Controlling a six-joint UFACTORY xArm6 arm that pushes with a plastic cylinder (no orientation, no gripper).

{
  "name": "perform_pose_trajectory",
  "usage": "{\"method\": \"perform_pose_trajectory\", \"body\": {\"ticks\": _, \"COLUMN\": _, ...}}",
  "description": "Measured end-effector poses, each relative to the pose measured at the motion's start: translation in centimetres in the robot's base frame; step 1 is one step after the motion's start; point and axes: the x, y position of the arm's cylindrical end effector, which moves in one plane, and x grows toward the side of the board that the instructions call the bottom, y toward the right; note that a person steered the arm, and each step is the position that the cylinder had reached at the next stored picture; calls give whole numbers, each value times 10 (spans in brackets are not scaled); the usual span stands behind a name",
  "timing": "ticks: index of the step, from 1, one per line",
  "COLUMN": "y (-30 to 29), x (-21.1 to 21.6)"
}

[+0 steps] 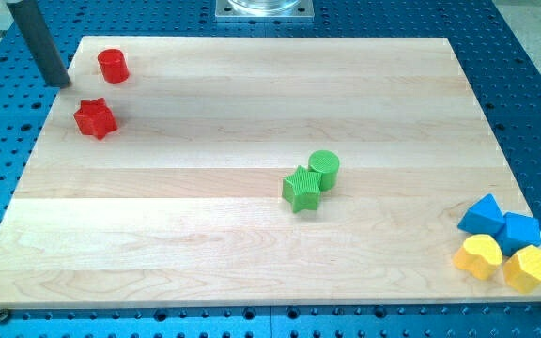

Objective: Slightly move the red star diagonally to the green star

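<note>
Table (252,253): no containers. Red star (95,118) near the 10 o'clock corner, just inside the left edge; open room toward 4 o'clock, where the green star (301,189) touches a green cylinder (324,169). Star's pointing: cannot tell. My tip (61,83) at its 11 o'clock, apart. No pincer.

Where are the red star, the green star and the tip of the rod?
red star (95,119), camera view, middle of its top face.
green star (301,189), camera view, middle of its top face.
my tip (61,83), camera view, the rod's very end, up-left of the red star.
</note>
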Motion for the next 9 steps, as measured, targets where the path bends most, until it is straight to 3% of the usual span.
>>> {"method": "perform_pose_trajectory", "body": {"ticks": 2, "y": 13, "x": 133}}
{"method": "perform_pose_trajectory", "body": {"ticks": 3, "y": 22, "x": 140}}
{"method": "perform_pose_trajectory", "body": {"ticks": 4, "y": 69, "x": 139}}
{"method": "perform_pose_trajectory", "body": {"ticks": 6, "y": 77, "x": 139}}
{"method": "perform_pose_trajectory", "body": {"ticks": 7, "y": 103, "x": 108}}
{"method": "perform_pose_trajectory", "body": {"ticks": 8, "y": 101, "x": 45}}
{"method": "perform_pose_trajectory", "body": {"ticks": 9, "y": 96, "x": 32}}
